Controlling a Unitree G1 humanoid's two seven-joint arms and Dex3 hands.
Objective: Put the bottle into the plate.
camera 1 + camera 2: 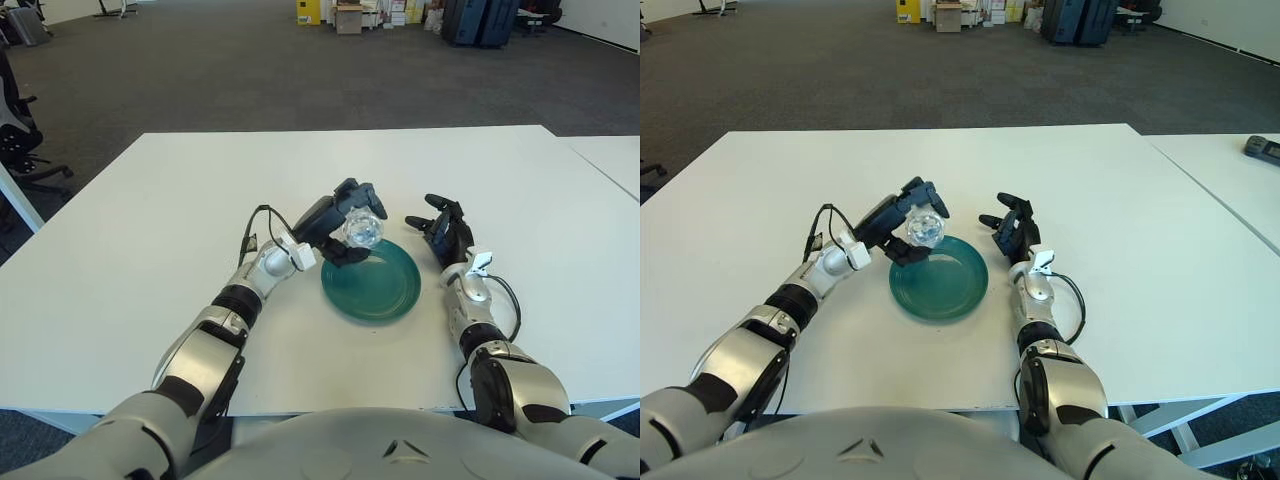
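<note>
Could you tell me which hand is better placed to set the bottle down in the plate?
The left hand: it already grips the bottle above the plate's far-left rim. The right hand shows beside the plate on the right, open and holding nothing.
</note>
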